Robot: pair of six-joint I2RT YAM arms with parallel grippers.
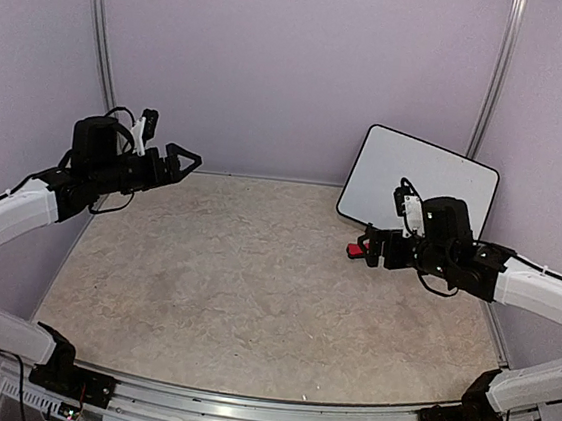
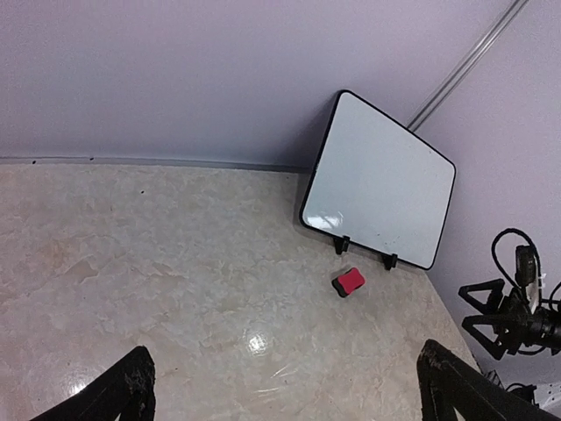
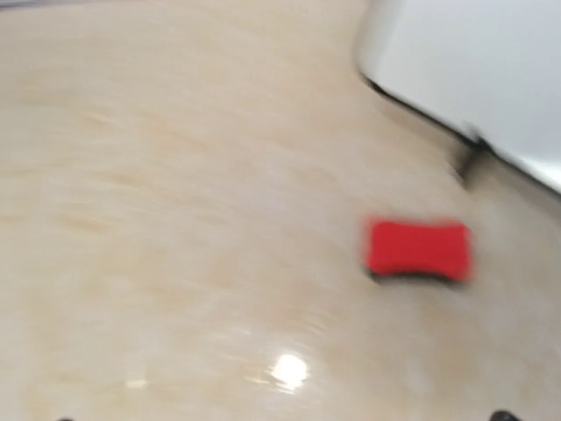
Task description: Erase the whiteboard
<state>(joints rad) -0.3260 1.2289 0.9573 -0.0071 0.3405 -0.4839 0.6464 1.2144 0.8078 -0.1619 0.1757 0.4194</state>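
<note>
Two pincers, both mine, and neither holds anything. My left pincer (image 1: 187, 167) hangs above the left side of the table (image 1: 254, 278), jaws wide apart, well away from the work. Further right, the red eraser (image 2: 349, 281) lies flat on the table, and my right pincer (image 2: 469, 309) hovers close by it, jaws apart and gripping nothing. Furthest right, the whiteboard (image 1: 419, 185) stands propped on its small feet in the back corner, just behind the eraser. Its face shows no writing in any view, though my right wrist's view is blurred. I judge the wiping done, with little left beyond parking my arms.
</note>
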